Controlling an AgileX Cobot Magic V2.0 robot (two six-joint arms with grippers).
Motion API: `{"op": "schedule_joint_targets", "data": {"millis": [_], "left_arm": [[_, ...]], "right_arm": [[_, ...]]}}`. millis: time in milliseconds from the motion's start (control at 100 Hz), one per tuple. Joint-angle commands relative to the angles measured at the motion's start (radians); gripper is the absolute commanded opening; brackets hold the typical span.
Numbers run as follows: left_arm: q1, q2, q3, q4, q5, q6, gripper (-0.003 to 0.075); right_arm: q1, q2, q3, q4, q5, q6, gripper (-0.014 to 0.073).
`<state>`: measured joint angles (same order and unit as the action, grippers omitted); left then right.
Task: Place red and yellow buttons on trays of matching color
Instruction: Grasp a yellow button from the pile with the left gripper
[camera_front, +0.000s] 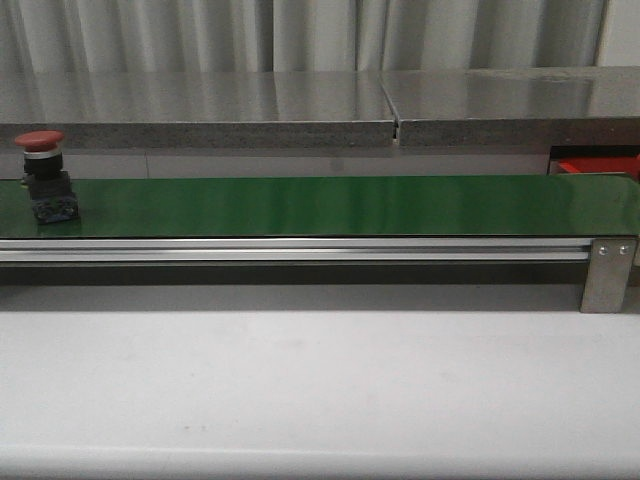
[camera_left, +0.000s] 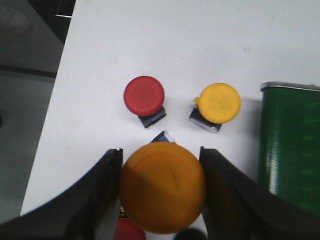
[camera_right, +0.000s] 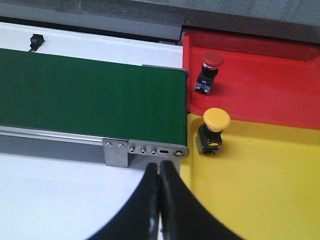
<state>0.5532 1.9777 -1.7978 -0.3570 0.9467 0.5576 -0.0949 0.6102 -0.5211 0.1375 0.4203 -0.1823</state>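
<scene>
In the front view, a red button (camera_front: 42, 175) on a black base stands upright at the far left of the green conveyor belt (camera_front: 330, 205), near the upper left of the frame; the belt runs across the whole width, an aluminium rail (camera_front: 300, 250) along its near edge, a white table (camera_front: 320, 390) filling the lower half; a sliver of the red tray (camera_front: 597, 166) shows at the right edge, behind the belt's end.

In the left wrist view, the left gripper (camera_left: 162, 187) at the bottom of the frame is grasping a large orange-yellow button (camera_left: 162, 187), its black fingers (camera_left: 97, 195) pressed to either side of the cap; above it in the frame, a second red button (camera_left: 144, 96) stands left of centre and a yellow button (camera_left: 220, 102) right of centre, apart from each other, both on the white surface; the belt's end (camera_left: 290, 140) fills the right edge.

In the right wrist view, the belt (camera_right: 90, 97) occupies the left and centre; the right gripper (camera_right: 160, 200) at bottom centre is clenched on nothing, fingertips touching; to the right, a red-capped button (camera_right: 209, 70) stands in the red tray (camera_right: 270, 85) and a yellow-capped button (camera_right: 212, 131) stands in the yellow tray (camera_right: 260, 190), just beside the belt's end.
</scene>
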Motion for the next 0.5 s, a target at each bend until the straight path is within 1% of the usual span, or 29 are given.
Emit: {"op": "schedule_joint_targets", "data": {"millis": [0, 80, 180, 490], "left_arm": [[-0.031, -0.085, -0.011, -0.048, 0.001, 0.003, 0.0147], [-0.06, -0.114, 0.017, -0.046, 0.008, 0.008, 0.0147], [-0.099, -0.149, 0.057, -0.028, -0.023, 0.008, 0.0147], [-0.19, -0.153, 0.154, 0.002, -0.033, 0.008, 0.0147]], "right_arm": [[0.0, -0.005, -0.025, 0.007, -0.075, -0.006, -0.0068], [0.0, -0.005, -0.025, 0.007, -0.075, -0.006, -0.0068], [0.0, -0.005, -0.025, 0.007, -0.075, -0.006, -0.0068], [0.0, -0.005, -0.025, 0.007, -0.075, -0.006, -0.0068]]}}
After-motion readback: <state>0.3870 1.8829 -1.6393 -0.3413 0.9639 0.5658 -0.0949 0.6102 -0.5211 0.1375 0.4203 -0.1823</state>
